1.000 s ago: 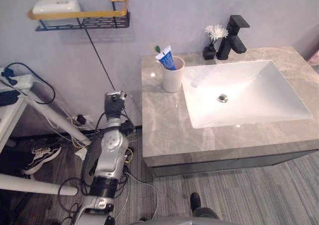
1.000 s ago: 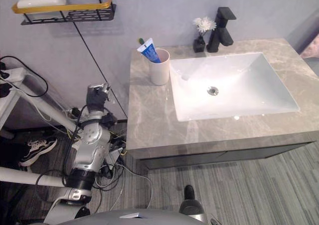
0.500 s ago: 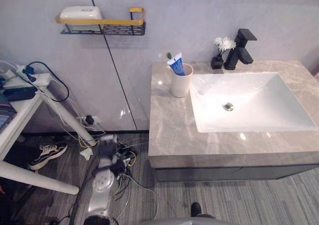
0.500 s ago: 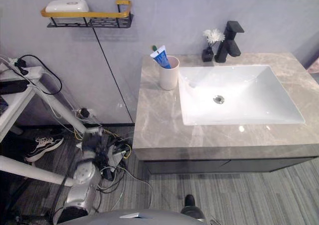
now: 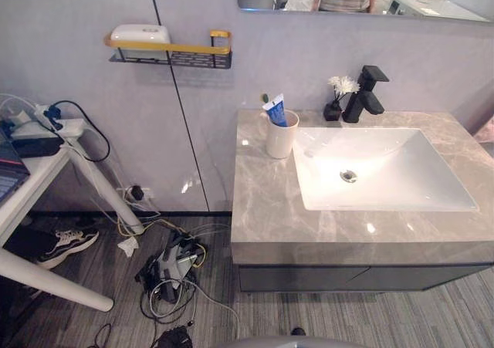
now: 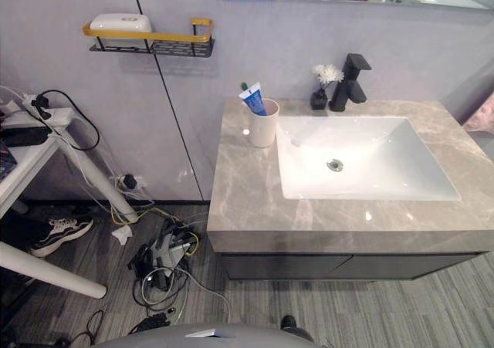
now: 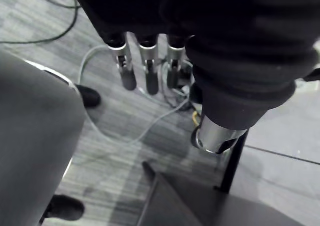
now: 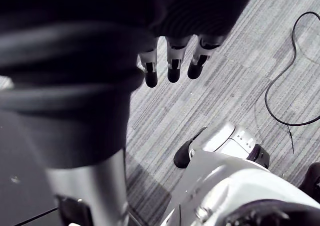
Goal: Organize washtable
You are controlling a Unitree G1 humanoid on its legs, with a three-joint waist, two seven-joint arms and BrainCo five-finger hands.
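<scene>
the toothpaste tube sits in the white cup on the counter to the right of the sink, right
Not quite. The white cup holding the toothpaste tube stands on the counter to the left of the sink, not the right, as the left eye view shows.

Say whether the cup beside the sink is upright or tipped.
Upright: the cup stands on the counter, toothpaste poking from its top.

White cup (image 5: pixel 281 140) upright on the countertop (image 5: pixel 266 209), holding a blue tube (image 5: pixel 276 112) and perhaps a toothbrush (image 5: pixel 265 98).
</scene>
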